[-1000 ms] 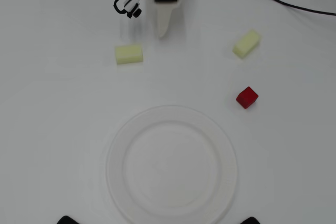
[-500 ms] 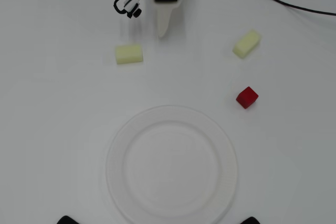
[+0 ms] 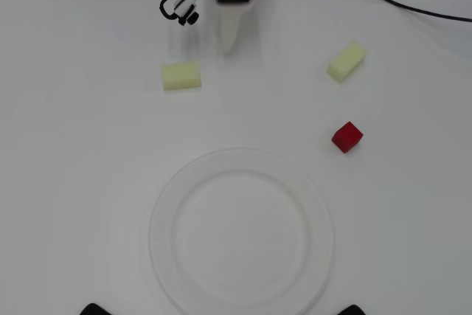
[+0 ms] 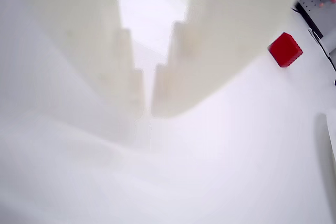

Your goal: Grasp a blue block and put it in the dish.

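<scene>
In the overhead view, the dish point(image 3: 241, 231) lies on the white counter point(image 3: 74, 153), low in the middle of the picture, and its inside is bare. Taking the dish as the landmark: the pincer point(image 3: 230, 46) hangs well above the dish's upper rim, near the top edge of the view, its pale tip pointing down toward the dish. Its two fingers read as one narrow tapered shape here. A pale yellow block point(image 3: 181, 75) lies above the dish and a little to its left, just beside the pincer's tip. A second pale yellow block point(image 3: 346, 61) lies up and to the right of the dish, turned at a slant. A red cube point(image 3: 346, 137) sits close off the dish's upper right rim. A black cable point(image 3: 413, 7) crosses the counter far above and right of the dish. The blue block does not show in this view.

In the wrist view, the pincer point(image 4: 147, 111) fills the upper half, its fingers point(image 4: 126, 72) drawn nearly together with only a thin slit between them and nothing held. The red cube point(image 4: 285, 49) lies to the right of the fingers. The blue block is not visible here either.
</scene>
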